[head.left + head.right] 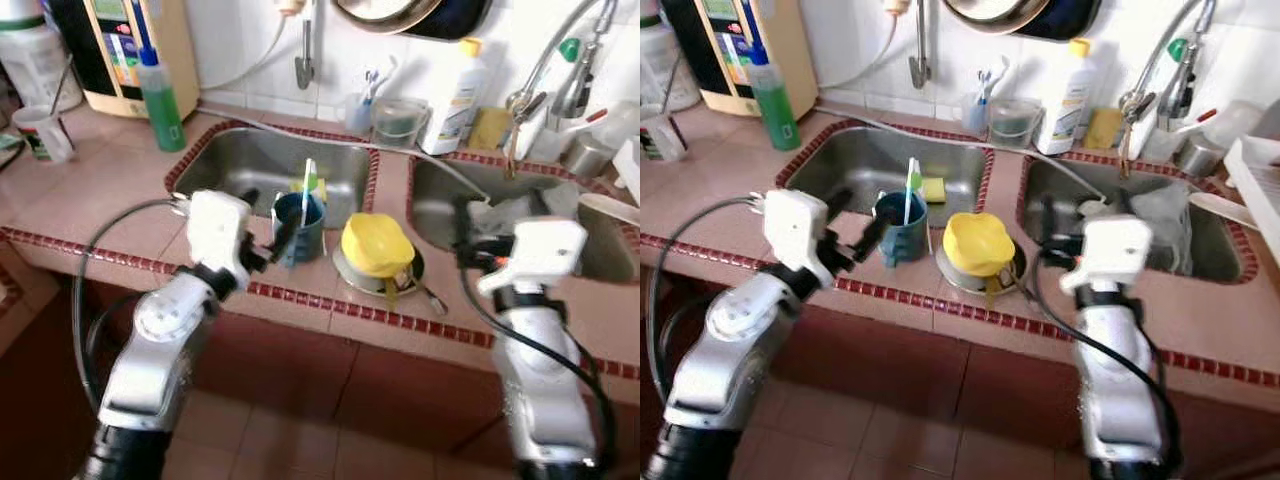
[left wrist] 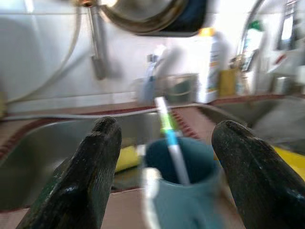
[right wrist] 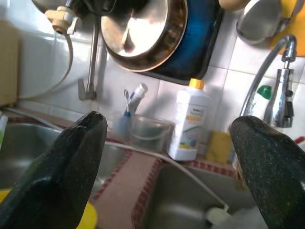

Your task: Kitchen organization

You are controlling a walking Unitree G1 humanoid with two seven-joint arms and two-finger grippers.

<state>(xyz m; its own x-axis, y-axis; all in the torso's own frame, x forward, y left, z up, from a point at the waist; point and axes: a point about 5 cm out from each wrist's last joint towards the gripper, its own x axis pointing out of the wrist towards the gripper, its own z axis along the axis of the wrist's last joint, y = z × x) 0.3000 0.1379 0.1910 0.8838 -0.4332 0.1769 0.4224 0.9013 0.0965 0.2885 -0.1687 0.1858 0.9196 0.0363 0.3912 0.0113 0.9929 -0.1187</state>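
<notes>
Your left gripper [image 1: 272, 238] sits at the near edge of the pink tiled counter [image 1: 110, 190], its two black fingers [image 2: 90, 176] spread wide and lined up on either side of the dark teal ceramic mug [image 1: 298, 227]. The fingers flank the mug without closing on it, so this looks like the approach to a grasp. The mug stands upright on the counter strip just near of the left stainless-steel sink basin [image 1: 250, 165], and a slim white, green and blue toothbrush [image 1: 307, 185] leans inside it. Expect that brush to shift if you tilt the mug.

Just right of the mug, a glossy yellow plastic jug-like vessel [image 1: 376, 243] rests tipped in a shallow metal dish [image 1: 412, 275]. Its rounded, smooth body could roll if nudged, so keep your left wrist clear of it.

Your right gripper [image 1: 467, 240] hovers over the near edge of the right steel basin [image 1: 440, 205], jaws held wide apart and gripping nothing, and is still moving.

Against the far tiled wall stand a white plastic bottle with a yellow cap [image 3: 189, 125] and a clear tumbler [image 3: 147, 132]; a green squeeze bottle [image 1: 160, 95] stands far left.
</notes>
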